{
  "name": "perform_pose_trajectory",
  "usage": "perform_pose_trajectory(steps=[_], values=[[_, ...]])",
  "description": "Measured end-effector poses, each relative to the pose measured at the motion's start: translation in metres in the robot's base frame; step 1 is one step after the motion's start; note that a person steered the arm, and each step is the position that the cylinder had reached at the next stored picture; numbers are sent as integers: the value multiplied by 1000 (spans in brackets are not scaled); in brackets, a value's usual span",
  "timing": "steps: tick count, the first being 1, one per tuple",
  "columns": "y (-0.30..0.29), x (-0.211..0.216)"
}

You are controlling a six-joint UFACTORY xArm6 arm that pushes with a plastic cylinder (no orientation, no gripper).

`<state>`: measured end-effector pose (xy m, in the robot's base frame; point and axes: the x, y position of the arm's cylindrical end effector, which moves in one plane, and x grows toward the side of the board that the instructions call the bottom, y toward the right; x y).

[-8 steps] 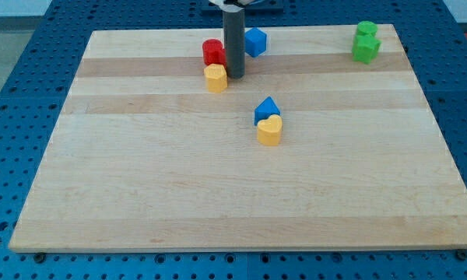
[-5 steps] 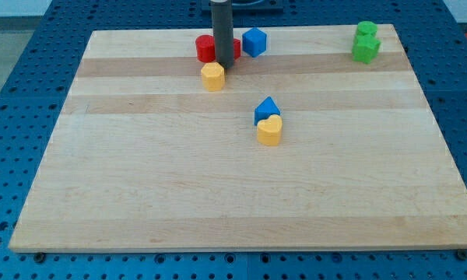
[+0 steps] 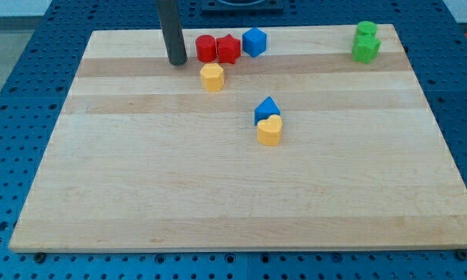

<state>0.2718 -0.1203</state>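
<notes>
My tip (image 3: 177, 61) rests on the wooden board (image 3: 140, 179) near the view's top, a short way left of a red cylinder (image 3: 205, 48) and not touching it. A red star-like block (image 3: 229, 49) sits against the cylinder's right side, and a blue cube (image 3: 254, 41) stands just right of that. A yellow hexagonal block (image 3: 212, 78) lies below the red pair, to the lower right of the tip. Near the board's middle a blue wedge-like block (image 3: 267, 110) touches a yellow heart block (image 3: 270, 131) below it.
Two green blocks (image 3: 366, 43) sit stacked close together at the board's top right corner. Blue perforated table surface (image 3: 15, 93) surrounds the board on all sides.
The rod has moved left, from between the red blocks and blue cube to left of the red cylinder. The red blocks now show side by side; the yellow hexagon shifted slightly left.
</notes>
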Motion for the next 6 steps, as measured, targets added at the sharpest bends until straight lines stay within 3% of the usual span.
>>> perform_pose_trajectory(steps=[5,6], values=[[35,-15],[17,5]])
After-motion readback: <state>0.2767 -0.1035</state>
